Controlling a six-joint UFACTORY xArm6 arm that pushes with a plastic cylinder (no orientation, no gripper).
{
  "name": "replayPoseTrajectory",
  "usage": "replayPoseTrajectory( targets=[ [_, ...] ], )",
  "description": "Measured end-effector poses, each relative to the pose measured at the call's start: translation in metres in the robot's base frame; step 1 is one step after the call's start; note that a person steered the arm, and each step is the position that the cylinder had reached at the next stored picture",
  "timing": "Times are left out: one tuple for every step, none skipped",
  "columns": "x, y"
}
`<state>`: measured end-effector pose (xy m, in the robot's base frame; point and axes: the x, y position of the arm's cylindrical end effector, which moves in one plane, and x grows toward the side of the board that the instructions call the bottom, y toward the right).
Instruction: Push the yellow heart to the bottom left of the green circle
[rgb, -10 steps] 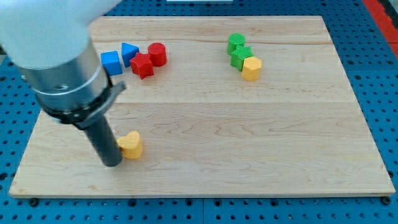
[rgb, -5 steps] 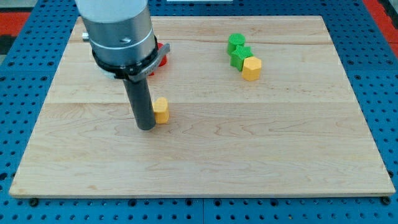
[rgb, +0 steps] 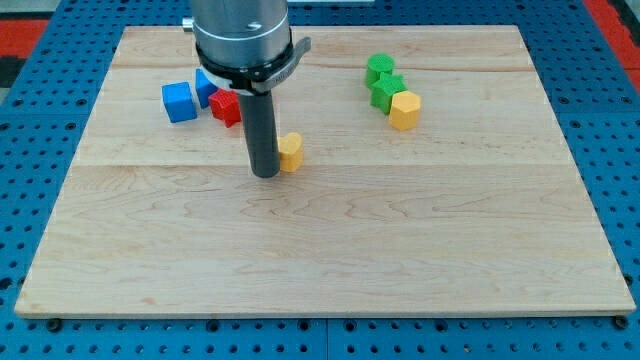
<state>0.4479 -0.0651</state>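
Observation:
The yellow heart (rgb: 291, 152) lies on the wooden board (rgb: 330, 260), left of centre. My tip (rgb: 265, 173) stands against the heart's left side, touching it. The green circle (rgb: 379, 68) sits at the upper right, well to the heart's upper right. A green star (rgb: 388, 90) lies just below the circle, and a yellow hexagon (rgb: 404, 110) lies just below the star.
A blue cube (rgb: 179, 102) lies at the upper left, with a red star (rgb: 226, 107) next to it. A blue block (rgb: 205, 84) shows partly behind my arm. The rod's wide housing hides the board behind it.
My tip has pushed the yellow heart from the board's lower left up and to the right, toward the centre. The other blocks have not moved.

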Motion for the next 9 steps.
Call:
replayPoseTrajectory(
  targets=[
    [-0.007,0.010],
    [-0.015,0.036],
    [-0.031,0.053],
    [-0.051,0.064],
    [-0.071,0.081],
    [-0.087,0.103],
    [-0.098,0.125],
    [-0.055,0.088],
    [-0.009,0.057]
  ],
)
